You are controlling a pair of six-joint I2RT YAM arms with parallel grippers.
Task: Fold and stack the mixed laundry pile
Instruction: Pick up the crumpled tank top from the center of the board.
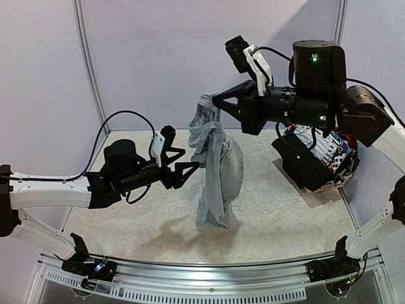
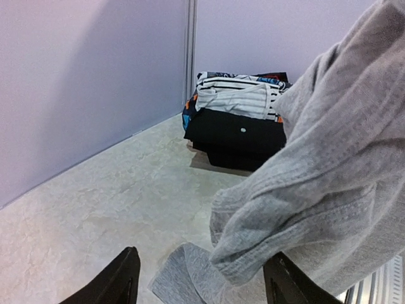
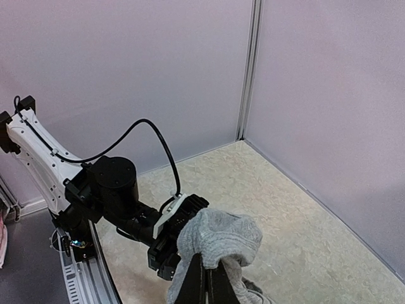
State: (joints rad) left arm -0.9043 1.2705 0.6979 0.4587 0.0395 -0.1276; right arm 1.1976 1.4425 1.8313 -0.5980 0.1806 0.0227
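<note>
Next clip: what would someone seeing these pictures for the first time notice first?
The grey garment hanging at centre stands out, pinched at its top by the shut right gripper held high. The left gripper is open beside it, fabric hanging between its jaws. At the far right sits the rest of the laundry pile, striped and black pieces showing.

1. The left arm (image 1: 50, 190) reaches low from the near left toward the centre, with its wrist roughly level.
2. The left gripper (image 1: 190, 161) points right, its jaws standing apart beside the grey garment (image 1: 218, 164).
3. The right arm (image 1: 373, 126) is raised high on the right, its forearm stretched left.
4. The right gripper (image 1: 216, 101) is pinched closed on the garment's top.
</note>
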